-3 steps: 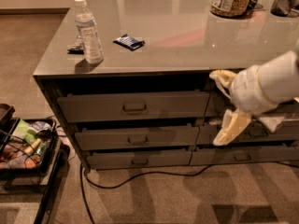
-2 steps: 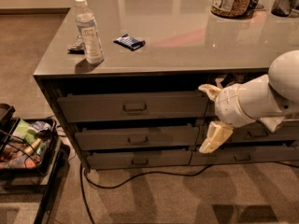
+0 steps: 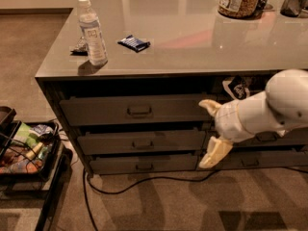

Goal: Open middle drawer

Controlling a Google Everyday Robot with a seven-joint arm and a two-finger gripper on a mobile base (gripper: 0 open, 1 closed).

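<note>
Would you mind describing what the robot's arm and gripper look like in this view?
The arm is a smooth white shell, bulbous at the joint, narrowing to a cylindrical wrist. The gripper, by the right end of the middle drawer, has two tapered cream fingers, open. No cables or markings show.

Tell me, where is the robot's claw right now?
The gripper hangs open in the right half of the camera view, just beyond the right end of the middle drawer and below the countertop.
</note>
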